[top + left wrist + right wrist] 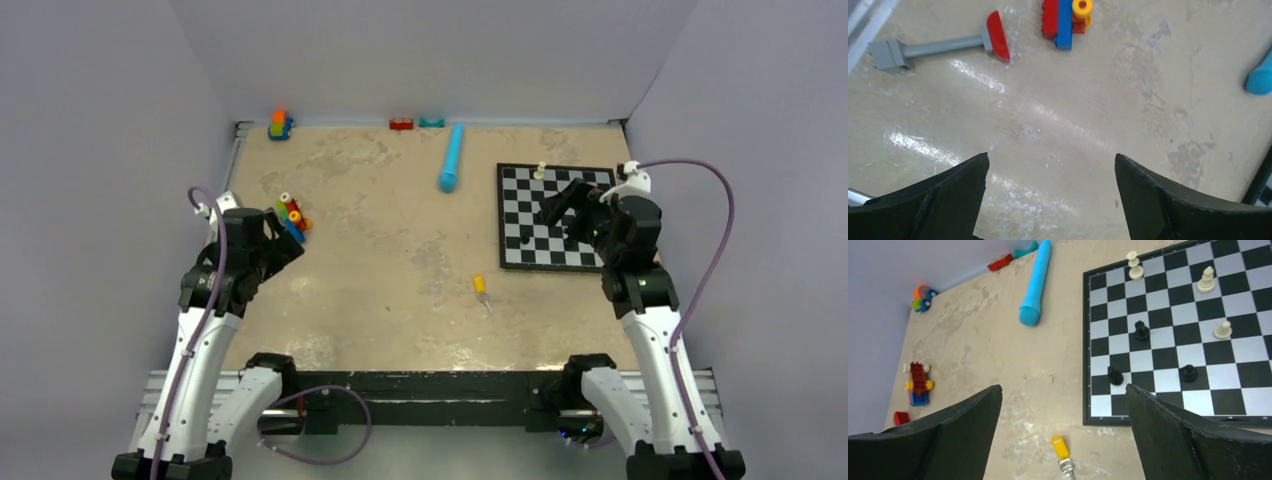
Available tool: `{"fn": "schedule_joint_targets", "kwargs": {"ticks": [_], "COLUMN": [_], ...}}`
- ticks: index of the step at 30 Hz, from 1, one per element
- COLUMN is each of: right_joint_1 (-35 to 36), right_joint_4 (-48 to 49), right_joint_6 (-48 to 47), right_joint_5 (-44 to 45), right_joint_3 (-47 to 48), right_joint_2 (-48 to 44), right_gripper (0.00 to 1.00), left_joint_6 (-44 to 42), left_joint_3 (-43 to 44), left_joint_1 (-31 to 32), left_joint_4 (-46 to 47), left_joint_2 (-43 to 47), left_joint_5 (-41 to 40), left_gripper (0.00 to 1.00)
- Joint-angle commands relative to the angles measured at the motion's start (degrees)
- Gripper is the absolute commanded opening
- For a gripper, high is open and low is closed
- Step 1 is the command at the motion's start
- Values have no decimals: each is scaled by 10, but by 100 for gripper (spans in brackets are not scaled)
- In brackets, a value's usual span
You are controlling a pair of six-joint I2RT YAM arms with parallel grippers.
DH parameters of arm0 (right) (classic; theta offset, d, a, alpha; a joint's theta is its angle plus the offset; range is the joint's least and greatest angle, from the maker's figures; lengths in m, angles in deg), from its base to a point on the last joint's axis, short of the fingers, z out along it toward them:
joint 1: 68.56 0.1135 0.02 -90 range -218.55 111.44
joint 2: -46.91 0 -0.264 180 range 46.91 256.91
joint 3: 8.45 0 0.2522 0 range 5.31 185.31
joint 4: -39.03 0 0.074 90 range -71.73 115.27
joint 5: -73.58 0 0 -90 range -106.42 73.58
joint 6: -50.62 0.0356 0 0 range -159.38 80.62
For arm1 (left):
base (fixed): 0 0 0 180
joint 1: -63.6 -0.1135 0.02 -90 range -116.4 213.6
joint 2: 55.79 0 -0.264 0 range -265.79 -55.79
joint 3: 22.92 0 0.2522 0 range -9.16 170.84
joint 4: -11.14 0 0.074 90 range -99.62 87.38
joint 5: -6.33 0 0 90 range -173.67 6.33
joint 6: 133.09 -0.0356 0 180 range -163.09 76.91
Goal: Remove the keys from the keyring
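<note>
The key (481, 286) has a yellow plastic head and lies flat on the beige table, right of centre near the front. It also shows in the right wrist view (1060, 447), low between my fingers, with a small silver metal piece (1066, 466) at its near end. I cannot tell ring from blade there. My right gripper (556, 206) hovers over the chessboard, open and empty (1063, 396). My left gripper (283, 238) is far left, open and empty (1050, 165), above bare table.
A chessboard (515, 256) with several pieces lies at the right. A light-blue cylinder (452, 158) lies at the back centre. Multicoloured toy blocks (292, 216) sit beside my left gripper. More small toys (280, 125) line the back wall.
</note>
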Motion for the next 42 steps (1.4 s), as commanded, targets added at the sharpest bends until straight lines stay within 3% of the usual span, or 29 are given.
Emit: {"fn": "schedule_joint_targets", "kwargs": {"ticks": [1, 4, 6, 9, 12, 16, 24, 31, 42], "right_joint_1": [1, 2, 6, 74, 212, 320, 456, 516, 520], "right_joint_4": [-33, -44, -71, -119, -152, -176, -174, -175, -166], "right_joint_6": [16, -1, 5, 15, 57, 114, 193, 224, 230], "right_joint_5": [-73, -146, -142, -58, 70, 156, 215, 259, 298], "right_joint_3": [-2, -11, -17, -9, 20, 35, -35, -60, -44], "right_joint_2": [-56, -74, -73, -55, -16, 28, 52, 125, 259], "right_gripper": [99, 99, 99, 98, 98, 94, 85, 75, 62], "left_joint_6": [-22, -37, -42, -36, -38, -51, -93, -98, -95], "left_joint_3": [-24, -33, -28, -7, -5, 0, -22, -42, -47], "left_joint_1": [0, 7, 42, 119, 155, 192, 204, 214, 222], "left_joint_4": [-15, -18, -20, -45, -36, -30, -10, 16, 21], "left_joint_2": [25, 33, 31, 11, 1, -7, 4, -4, 7], "left_joint_5": [115, 137, 119, 63, 70, 86, 160, 191, 181], "left_gripper": [100, 100, 100, 100, 100, 99, 91, 87, 85]}}
